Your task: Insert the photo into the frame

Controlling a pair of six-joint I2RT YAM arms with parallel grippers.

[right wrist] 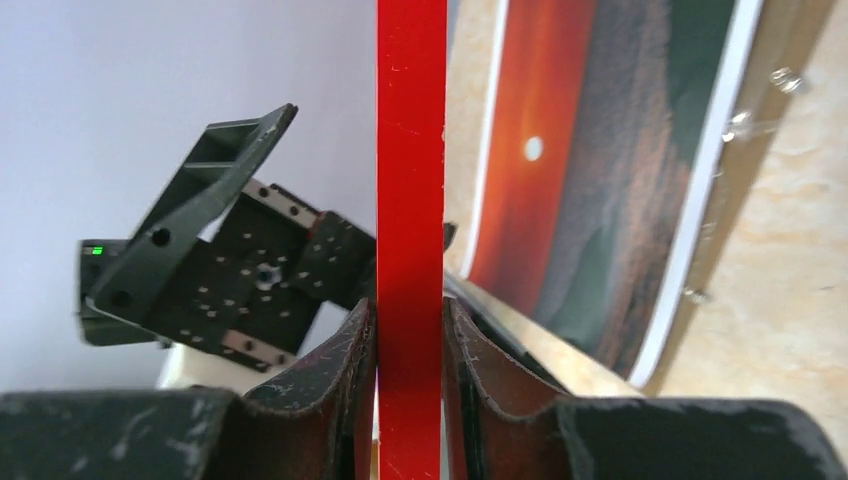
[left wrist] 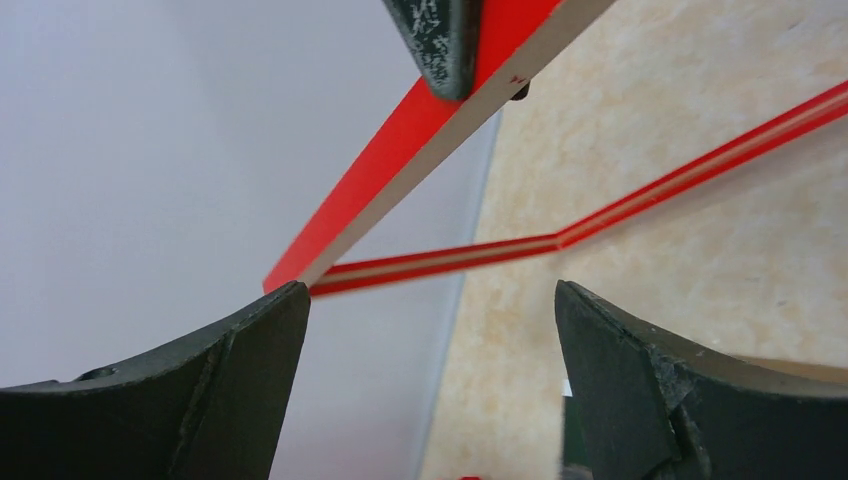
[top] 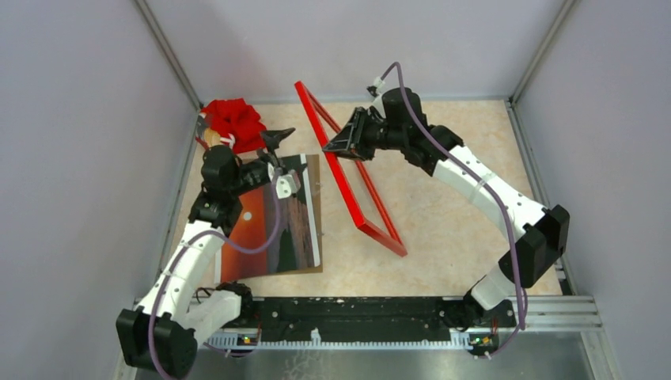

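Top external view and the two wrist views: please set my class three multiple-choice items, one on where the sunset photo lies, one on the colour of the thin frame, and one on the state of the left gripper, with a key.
1. Where does the rectangular red-orange sunset photo lie?
A. on the plain brown hardboard panel
B. inside the frame
C. in the right gripper

2. What colour is the front of the thin rectangular picture frame?
A. blue
B. red
C. black

3. The left gripper is:
A. shut on the photo
B. shut on the frame
C. open

Key:
1 A, the top view shows it flat on the panel.
2 B, the bar clamped in the right gripper is bright red.
3 C, its jaws stand wide apart with nothing between them.
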